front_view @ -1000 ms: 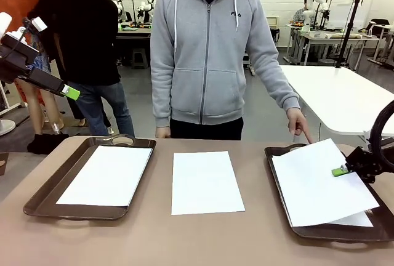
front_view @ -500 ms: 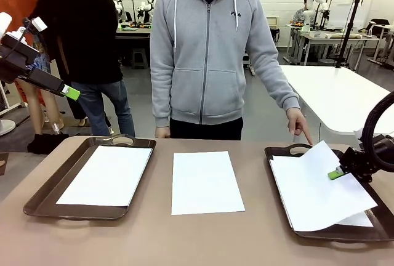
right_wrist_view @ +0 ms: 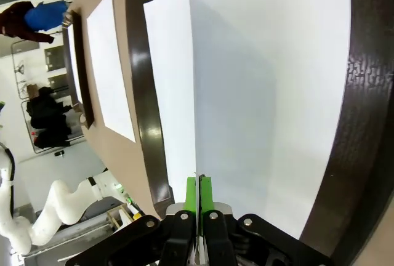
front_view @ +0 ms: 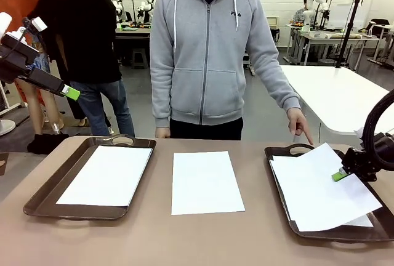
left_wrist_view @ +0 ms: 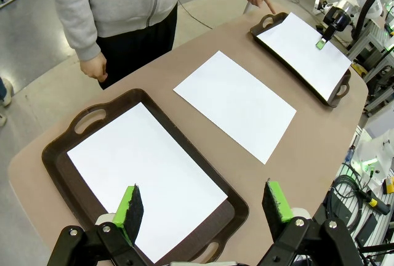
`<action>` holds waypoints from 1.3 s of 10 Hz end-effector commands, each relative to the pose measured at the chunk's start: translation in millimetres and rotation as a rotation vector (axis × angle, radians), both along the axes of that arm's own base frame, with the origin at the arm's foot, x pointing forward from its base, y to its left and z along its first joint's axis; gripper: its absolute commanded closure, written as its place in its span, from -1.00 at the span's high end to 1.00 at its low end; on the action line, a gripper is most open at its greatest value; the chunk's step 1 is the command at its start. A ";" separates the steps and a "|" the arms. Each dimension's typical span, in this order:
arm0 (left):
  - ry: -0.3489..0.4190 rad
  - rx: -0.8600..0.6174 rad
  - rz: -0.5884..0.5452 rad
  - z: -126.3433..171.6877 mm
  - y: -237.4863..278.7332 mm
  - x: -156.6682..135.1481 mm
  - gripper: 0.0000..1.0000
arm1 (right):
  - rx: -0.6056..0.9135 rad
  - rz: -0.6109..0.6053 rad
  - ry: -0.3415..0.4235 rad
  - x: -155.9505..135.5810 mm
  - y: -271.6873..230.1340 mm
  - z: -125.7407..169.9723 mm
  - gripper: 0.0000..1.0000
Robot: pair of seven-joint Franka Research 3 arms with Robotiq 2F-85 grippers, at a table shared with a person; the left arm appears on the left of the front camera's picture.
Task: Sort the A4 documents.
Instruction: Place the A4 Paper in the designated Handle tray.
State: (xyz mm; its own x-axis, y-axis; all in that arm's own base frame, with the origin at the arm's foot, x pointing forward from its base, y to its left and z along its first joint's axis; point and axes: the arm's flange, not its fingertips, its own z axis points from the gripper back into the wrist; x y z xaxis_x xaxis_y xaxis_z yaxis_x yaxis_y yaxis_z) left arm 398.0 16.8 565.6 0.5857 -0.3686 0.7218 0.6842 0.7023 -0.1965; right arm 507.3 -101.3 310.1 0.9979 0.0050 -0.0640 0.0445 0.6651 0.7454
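The right jaws pinch one edge of an A4 sheet [front_view: 320,189], tilted over the right tray [front_view: 332,234]; the left jaws hang spread above the sheet [left_wrist_view: 148,167] in the left tray [left_wrist_view: 55,155].

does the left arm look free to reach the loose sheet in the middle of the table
Likely yes: the left arm's fingers stand open and empty above the left tray, and the middle sheet lies bare on the table, nothing on it or in the path.

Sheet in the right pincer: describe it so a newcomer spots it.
On the brown table, find the tray at the robot's right. The sheet sits skewed over it, pinched by the right pincer. The other sheets lie flat and untouched.
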 end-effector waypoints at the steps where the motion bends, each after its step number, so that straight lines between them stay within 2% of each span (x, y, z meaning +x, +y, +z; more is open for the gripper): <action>1: 0.000 0.006 0.000 0.0 -1.2 -0.3 1.00 | -0.049 -0.009 0.021 -0.6 6.1 5.2 -0.97; 2: 0.000 0.006 0.000 0.0 -1.2 -0.3 1.00 | -0.050 -0.017 0.020 -0.4 6.0 5.3 -0.97; 8: 0.000 0.006 0.000 0.0 -1.2 -0.3 1.00 | -0.105 -0.068 0.012 -8.7 -3.1 11.3 0.02; 13: 0.000 0.006 0.000 0.0 -1.2 -0.3 1.00 | -0.144 -0.153 0.027 -32.6 -24.9 17.7 0.85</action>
State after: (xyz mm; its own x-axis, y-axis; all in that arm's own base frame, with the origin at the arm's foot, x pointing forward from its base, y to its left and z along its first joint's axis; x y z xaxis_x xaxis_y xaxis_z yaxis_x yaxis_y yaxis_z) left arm 398.0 16.8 565.6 0.5857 -0.3686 0.7218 0.6842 0.7023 -0.1966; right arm 484.5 -130.0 326.5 0.9890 -0.1309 -0.0684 0.1431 0.7354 0.6623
